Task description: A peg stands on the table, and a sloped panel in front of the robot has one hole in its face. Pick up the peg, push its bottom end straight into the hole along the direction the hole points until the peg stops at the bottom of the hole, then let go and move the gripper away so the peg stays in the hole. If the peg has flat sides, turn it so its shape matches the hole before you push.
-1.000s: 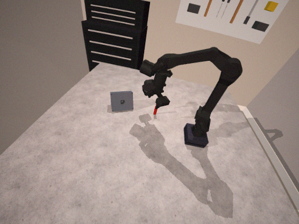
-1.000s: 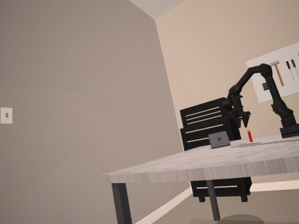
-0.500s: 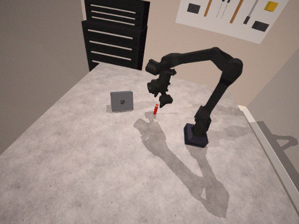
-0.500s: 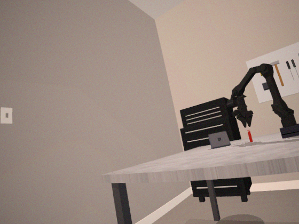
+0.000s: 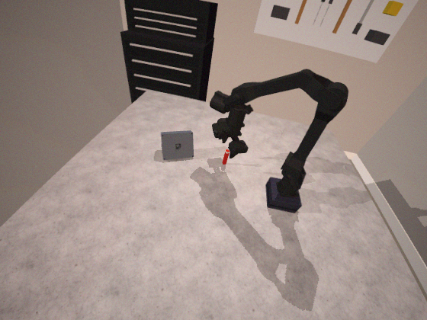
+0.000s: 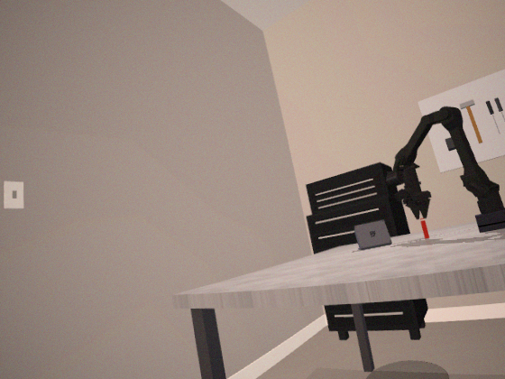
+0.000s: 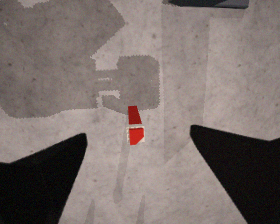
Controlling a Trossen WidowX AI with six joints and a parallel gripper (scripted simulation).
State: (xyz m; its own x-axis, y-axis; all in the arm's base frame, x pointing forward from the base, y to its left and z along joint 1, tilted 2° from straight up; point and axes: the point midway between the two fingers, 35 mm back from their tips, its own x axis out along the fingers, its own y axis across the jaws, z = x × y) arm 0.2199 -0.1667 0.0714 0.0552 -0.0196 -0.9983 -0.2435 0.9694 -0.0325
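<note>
A small red peg (image 5: 226, 157) (image 6: 425, 228) (image 7: 135, 127) stands upright on the table. Its top face looks flat-sided in the wrist view. My gripper (image 5: 233, 148) (image 6: 423, 212) (image 7: 139, 134) is open and hangs just above the peg, pointing down. In the wrist view the peg sits between the two dark fingers, a little left of the middle, with clear gaps on both sides. The grey sloped panel (image 5: 177, 145) (image 6: 371, 235) stands left of the peg, with a small dark hole (image 5: 177, 145) (image 6: 372, 234) in its face. Its edge (image 7: 207, 3) shows at the top of the wrist view.
The arm's base (image 5: 284, 200) (image 6: 490, 222) stands right of the peg. A black drawer cabinet (image 5: 168, 47) (image 6: 352, 205) stands behind the table's far edge. A tool board (image 5: 332, 9) hangs on the wall.
</note>
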